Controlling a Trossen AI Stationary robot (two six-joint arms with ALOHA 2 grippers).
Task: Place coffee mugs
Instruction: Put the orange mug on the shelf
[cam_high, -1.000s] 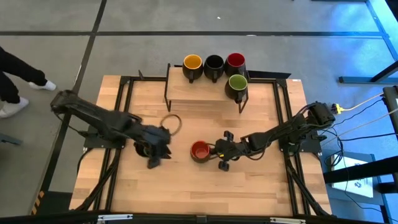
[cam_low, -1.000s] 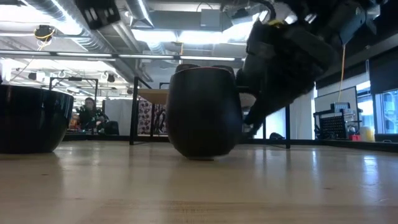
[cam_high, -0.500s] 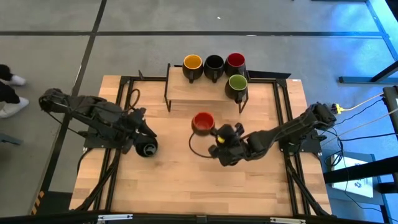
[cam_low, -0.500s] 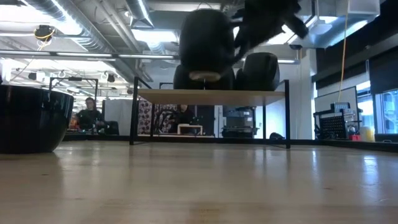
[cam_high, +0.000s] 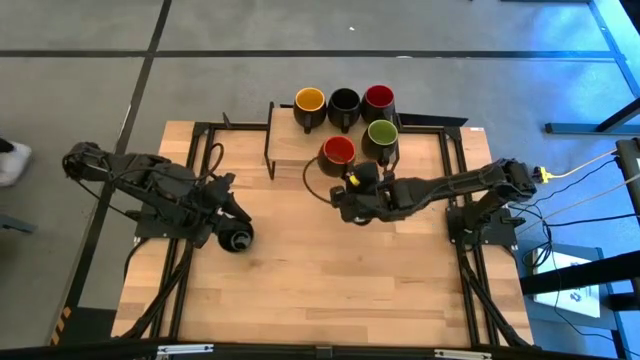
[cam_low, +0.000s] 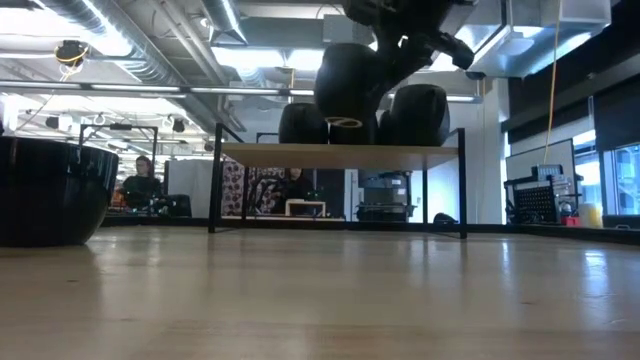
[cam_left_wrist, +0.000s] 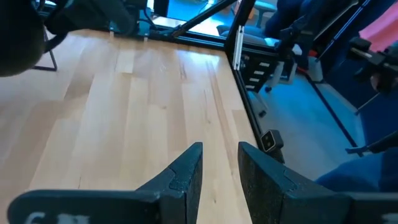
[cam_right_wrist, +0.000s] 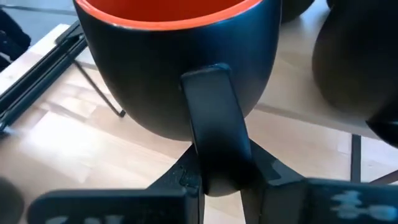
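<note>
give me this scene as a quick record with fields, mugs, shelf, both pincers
shelf: raised wooden shelf at the table's far edge
mugs on shelf: yellow mug, black mug, red mug, green mug
carried mug: second red mug, held by its handle over the shelf's front edge, not set down
right pincer: shut on the second red mug's handle
left pincer: holding nothing, high over the table's left side
mug on table: last mug, next to the left arm

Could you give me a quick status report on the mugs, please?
Right gripper shut on red mug by its handle, above the shelf. Left gripper open, idle near black mug. Green mug close alongside.
</note>
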